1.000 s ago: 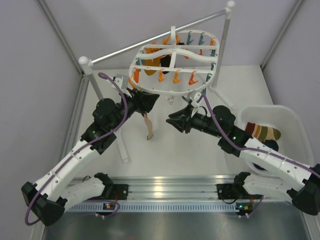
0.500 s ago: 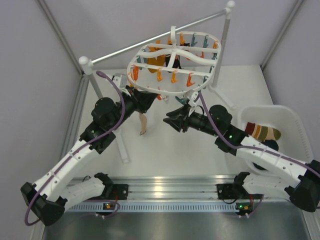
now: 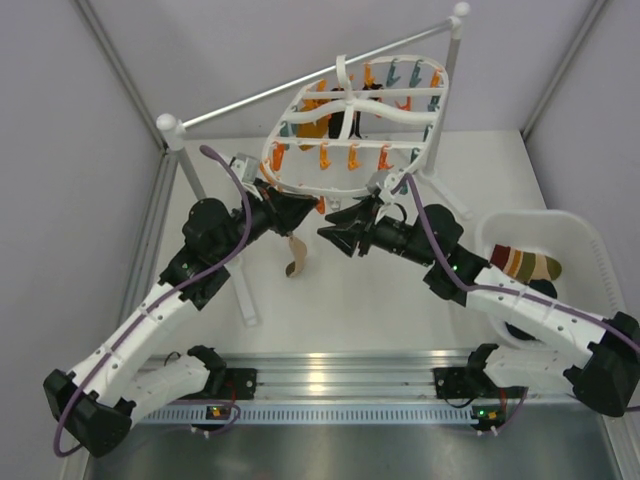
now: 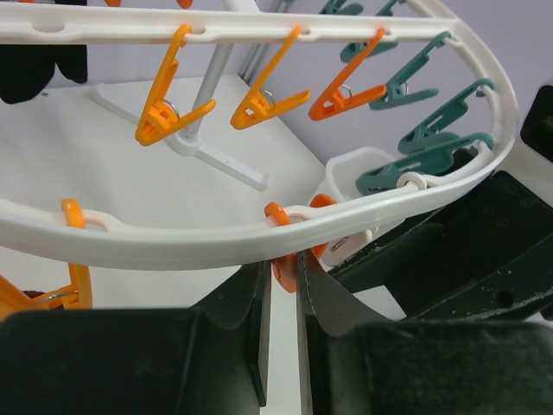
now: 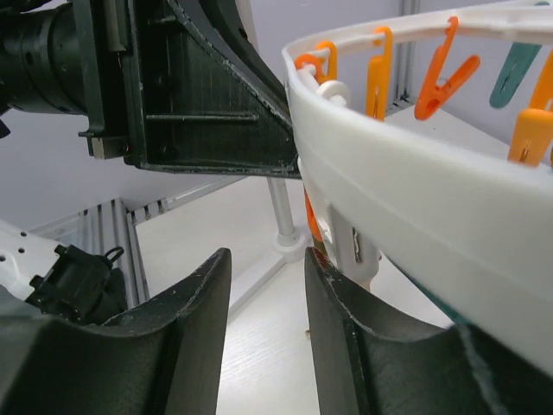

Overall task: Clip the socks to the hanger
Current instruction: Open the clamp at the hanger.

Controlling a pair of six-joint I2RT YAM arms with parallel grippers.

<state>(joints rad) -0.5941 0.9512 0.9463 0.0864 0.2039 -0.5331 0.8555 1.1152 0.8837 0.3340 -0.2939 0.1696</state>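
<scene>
Moved since: the white plastic oval hanger with orange and teal pegs has swung back and to the right and tilts more steeply. Both arms have crowded in under its near rim, and the plain tan-beige sock hangs about as low as before.
Left gripper: its jaws are pinched almost together on 1 small orange plastic peg just under the near rim.
Right gripper: its jaws stand apart with nothing between them, just beside the same stretch of rim.
Tan sock: it dangles below the left gripper, off the table. From here I cannot tell whether the peg actually bites it.
Other sock: 1 striped brown, cream and mustard sock lies in the white plastic basket on the right, well apart from the hanger.
Risk 1: if the pinch springs the peg open before the fabric is seated, the sock would likely drop to the table.
Risk 2: the hanger hangs free from the thin grey metal rail, so any push could swing it further and drag the peg out of the pinch.
Risk 3: the 2 grippers work so near each other that they could knock together.
</scene>
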